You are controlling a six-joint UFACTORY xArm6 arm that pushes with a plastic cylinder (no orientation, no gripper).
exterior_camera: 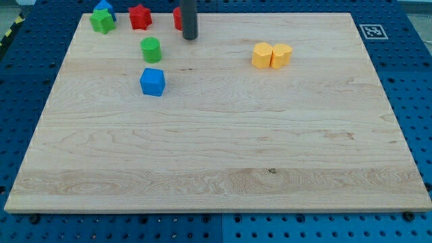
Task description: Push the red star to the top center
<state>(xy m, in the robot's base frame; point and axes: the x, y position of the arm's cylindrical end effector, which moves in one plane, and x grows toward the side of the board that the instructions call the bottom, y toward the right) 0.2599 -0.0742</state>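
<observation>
A red star-like block [140, 17] sits near the board's top edge, left of centre. A second red block [177, 18] lies just right of it, mostly hidden behind my dark rod, so its shape cannot be made out. My tip [190, 38] rests on the board at the top, touching or just right of that hidden red block, and about a block's width right of the red star.
A green star-like block [102, 21] and a blue block [104, 6] sit at the top left corner. A green cylinder [150, 50] and a blue cube [152, 82] lie below the red star. Two yellow blocks [262, 55] [281, 55] touch, right of centre.
</observation>
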